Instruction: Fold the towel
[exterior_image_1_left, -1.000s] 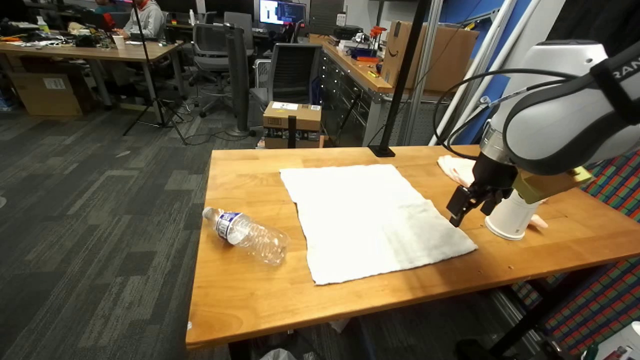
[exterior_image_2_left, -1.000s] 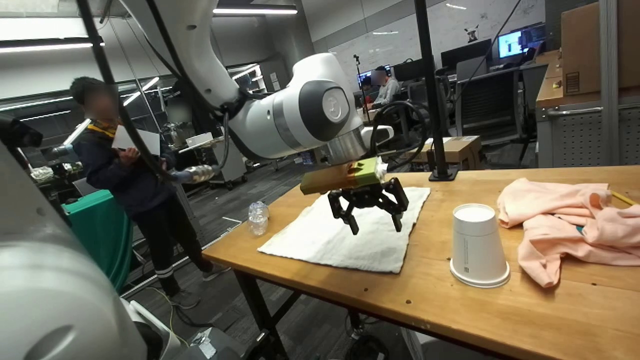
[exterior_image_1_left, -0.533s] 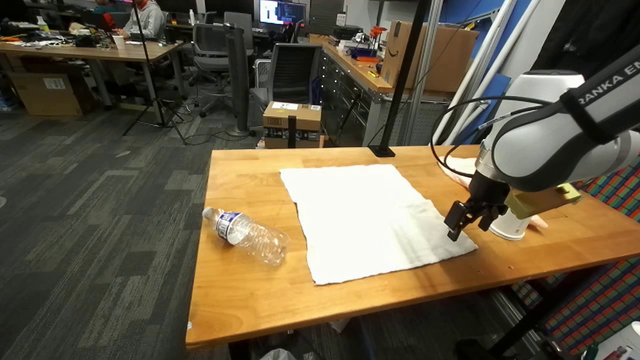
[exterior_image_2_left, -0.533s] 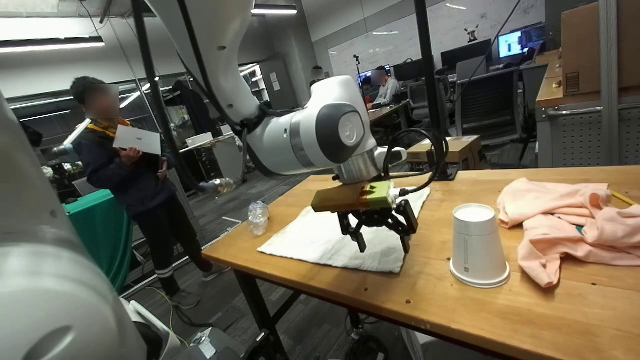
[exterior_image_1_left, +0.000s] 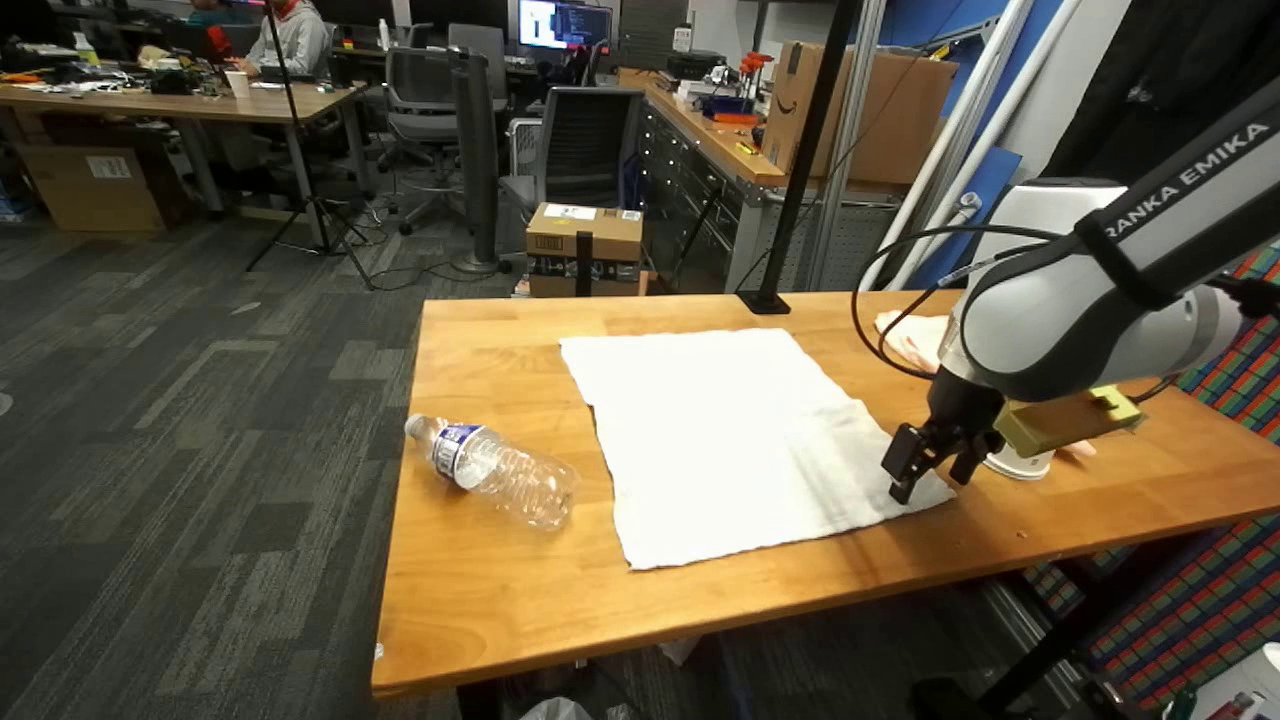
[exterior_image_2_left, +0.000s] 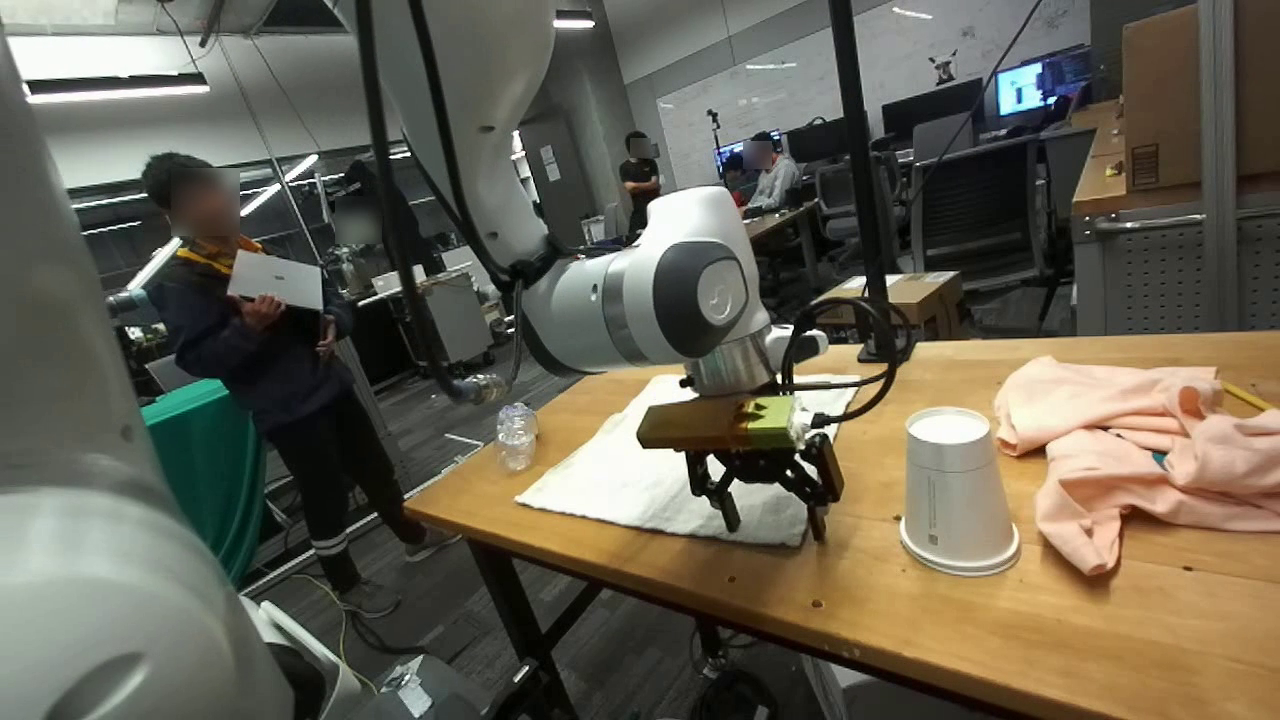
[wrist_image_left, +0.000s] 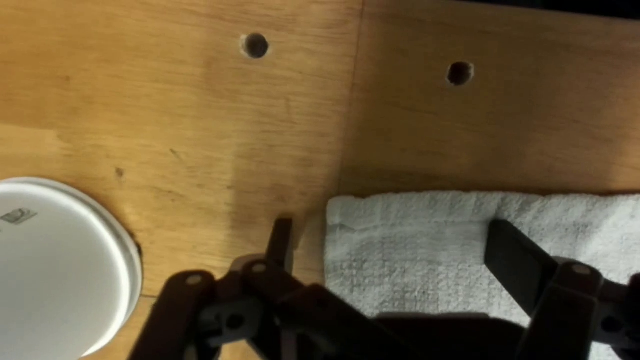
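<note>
The white towel (exterior_image_1_left: 720, 450) lies flat and spread on the wooden table, and it also shows in an exterior view (exterior_image_2_left: 640, 490). In the wrist view its near corner and hemmed edge (wrist_image_left: 410, 250) show between the fingers. My gripper (wrist_image_left: 392, 227) is open and empty, low at this corner. One finger is over bare wood just outside the towel's side edge; the other is over or on the towel. In both exterior views the gripper (exterior_image_1_left: 930, 487) (exterior_image_2_left: 776, 532) is at the corner nearest the white cup. I cannot tell whether the fingertips touch the surface.
A white upside-down cup (exterior_image_2_left: 955, 490) stands beside the gripper; its base shows in the wrist view (wrist_image_left: 55, 270). A pink cloth (exterior_image_2_left: 1130, 450) lies beyond it. A clear plastic bottle (exterior_image_1_left: 500, 475) lies beside the towel. A black post (exterior_image_1_left: 765, 300) stands at the table's edge.
The arm has moved down, bringing the open gripper from above the towel to low over its corner by the cup. The towel, cup and bottle have not moved.
</note>
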